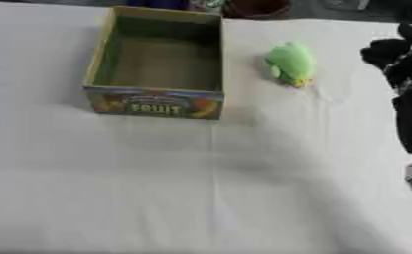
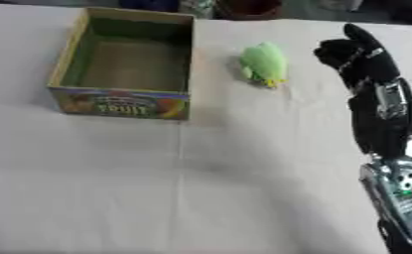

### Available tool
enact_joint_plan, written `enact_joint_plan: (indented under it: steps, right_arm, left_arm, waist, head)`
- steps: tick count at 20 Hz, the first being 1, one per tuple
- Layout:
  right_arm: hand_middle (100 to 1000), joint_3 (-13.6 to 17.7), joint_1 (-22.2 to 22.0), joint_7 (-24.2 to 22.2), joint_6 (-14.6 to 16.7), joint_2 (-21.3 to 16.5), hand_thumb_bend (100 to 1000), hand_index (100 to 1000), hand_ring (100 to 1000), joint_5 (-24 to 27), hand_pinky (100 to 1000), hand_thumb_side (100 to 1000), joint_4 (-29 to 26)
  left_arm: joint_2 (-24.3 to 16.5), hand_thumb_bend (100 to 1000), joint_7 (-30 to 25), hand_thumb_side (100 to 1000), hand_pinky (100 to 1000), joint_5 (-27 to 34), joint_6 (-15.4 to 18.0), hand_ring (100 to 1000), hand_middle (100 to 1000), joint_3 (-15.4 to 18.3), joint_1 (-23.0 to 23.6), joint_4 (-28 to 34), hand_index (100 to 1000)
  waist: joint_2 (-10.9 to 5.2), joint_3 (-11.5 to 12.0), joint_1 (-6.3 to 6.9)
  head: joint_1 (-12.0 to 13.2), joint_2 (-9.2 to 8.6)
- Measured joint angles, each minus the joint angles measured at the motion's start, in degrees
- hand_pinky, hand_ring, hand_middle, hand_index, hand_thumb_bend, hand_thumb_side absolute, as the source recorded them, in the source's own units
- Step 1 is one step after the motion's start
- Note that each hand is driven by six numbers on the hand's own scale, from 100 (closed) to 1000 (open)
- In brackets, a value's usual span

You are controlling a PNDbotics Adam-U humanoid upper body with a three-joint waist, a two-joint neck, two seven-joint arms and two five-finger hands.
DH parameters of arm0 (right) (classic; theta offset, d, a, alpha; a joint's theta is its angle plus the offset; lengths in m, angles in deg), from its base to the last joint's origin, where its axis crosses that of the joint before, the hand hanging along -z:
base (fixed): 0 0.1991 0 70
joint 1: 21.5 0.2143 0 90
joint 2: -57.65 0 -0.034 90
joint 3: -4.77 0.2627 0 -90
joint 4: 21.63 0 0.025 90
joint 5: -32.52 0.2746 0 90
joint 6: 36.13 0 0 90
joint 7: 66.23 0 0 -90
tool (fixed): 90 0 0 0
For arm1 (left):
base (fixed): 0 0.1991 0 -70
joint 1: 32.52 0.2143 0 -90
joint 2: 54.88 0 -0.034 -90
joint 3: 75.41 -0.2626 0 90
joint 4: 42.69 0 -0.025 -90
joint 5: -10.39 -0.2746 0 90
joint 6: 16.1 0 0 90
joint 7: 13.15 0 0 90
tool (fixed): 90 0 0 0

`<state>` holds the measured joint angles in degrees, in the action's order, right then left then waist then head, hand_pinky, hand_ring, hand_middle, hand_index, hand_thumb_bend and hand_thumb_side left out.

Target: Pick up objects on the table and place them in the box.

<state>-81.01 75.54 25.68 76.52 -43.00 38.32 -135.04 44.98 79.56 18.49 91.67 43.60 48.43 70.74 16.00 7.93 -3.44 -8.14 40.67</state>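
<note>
An open-topped cardboard box [image 1: 157,64] is seen on the far left part of the white table, standing upright, its inside showing nothing. Its near wall is printed with coloured fruit pictures and the word FRUIT. A small light-green soft object [image 1: 291,64] with a yellowish near end is laid on the table just right of the box, apart from it.

Right arm: black hand [image 2: 355,53], black casing with a silver panel, then a silver forearm section bearing small green marks just behind the wrist.
</note>
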Motion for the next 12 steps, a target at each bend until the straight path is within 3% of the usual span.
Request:
enact_joint_plan:
  steps: [4, 8, 10, 11, 12]
  right_arm:
    - [817, 1.6, 2.6, -3.2, -3.1, -5.6, 297, 935, 833, -3.6, 853, 1000, 0.0]
    - [826, 2.3, 5.2, -6.8, -6.6, -11.3, 449, 969, 839, -7.2, 837, 1000, 0.0]
    - [821, 2.3, 6.3, -8.6, -8.4, -14.2, 615, 966, 847, -9.0, 838, 1000, 0.0]
    - [811, 2.3, 6.9, -9.5, -9.3, -15.8, 741, 960, 850, -9.9, 843, 1000, 0.0]
    - [809, 2.1, 7.4, -10.4, -10.2, -17.2, 772, 960, 853, -10.8, 848, 975, 0.0]
  left_arm:
    - [0.0, 100, -0.1, 770, 456, 0.0, 0.0, 441, 482, -0.3, 0.0, 0.0, 629]
    - [0.0, 100, -0.2, 769, 456, 0.0, -0.2, 441, 483, -0.3, 0.1, 0.0, 629]
    - [0.0, 100, -0.2, 769, 456, 0.0, -0.1, 441, 483, -0.3, 0.1, 0.0, 629]
    - [0.0, 100, -0.3, 768, 456, 0.0, -0.1, 441, 483, -0.3, 0.1, 0.0, 628]
    - [0.0, 100, -0.3, 768, 456, 0.0, -0.1, 441, 483, -0.3, 0.1, 0.0, 628]
  waist:
    - [-0.09, 0.0, -0.09]
    - [-0.10, 0.3, -0.04]
    - [-0.12, 0.4, 0.08]
    - [-0.12, 0.6, 0.15]
    - [-0.12, 0.7, 0.18]
  head:
    - [0.0, -0.20]
    - [-0.2, -0.50]
    - [-0.4, -0.56]
    - [-0.6, -0.66]
    - [-0.7, -0.79]
